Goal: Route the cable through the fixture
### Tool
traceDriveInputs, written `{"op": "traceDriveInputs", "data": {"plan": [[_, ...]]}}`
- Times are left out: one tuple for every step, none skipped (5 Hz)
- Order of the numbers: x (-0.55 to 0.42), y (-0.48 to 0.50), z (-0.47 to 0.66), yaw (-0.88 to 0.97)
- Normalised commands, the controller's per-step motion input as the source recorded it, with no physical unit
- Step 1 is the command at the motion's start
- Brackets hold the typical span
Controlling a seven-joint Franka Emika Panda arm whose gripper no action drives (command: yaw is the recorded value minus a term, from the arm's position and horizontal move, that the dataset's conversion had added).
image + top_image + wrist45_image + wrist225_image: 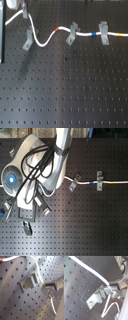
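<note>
The white cable [47, 40] rises to a peak at the first exterior view's top left, where my gripper [21, 8] is only partly in frame. From there it drops past the right side of the leftmost grey clip, the fixture [28, 39]. In both wrist views my gripper [44, 285] [111, 289] is shut on the cable [37, 269] [89, 270] in the air above the fixture [30, 283] [96, 298]. The cable is held up clear of the fixture, not yet in it. A red band [114, 303] shows on the slack beyond the fingers.
Two more grey clips [73, 33] [103, 33] stand to the first exterior view's right with the cable running through them. In the second exterior view the arm [45, 163] hides the left part of the black perforated board [65, 90]. A grey strip [2, 35] borders the board.
</note>
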Motion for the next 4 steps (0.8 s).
{"op": "traceDriveInputs", "data": {"plan": [[0.0, 0.0, 0.01, 0.0], [-0.144, 0.071, 0.5, 0.0], [0.0, 0.0, 0.01, 0.0], [-0.241, 0.05, 0.2, 0.12]]}}
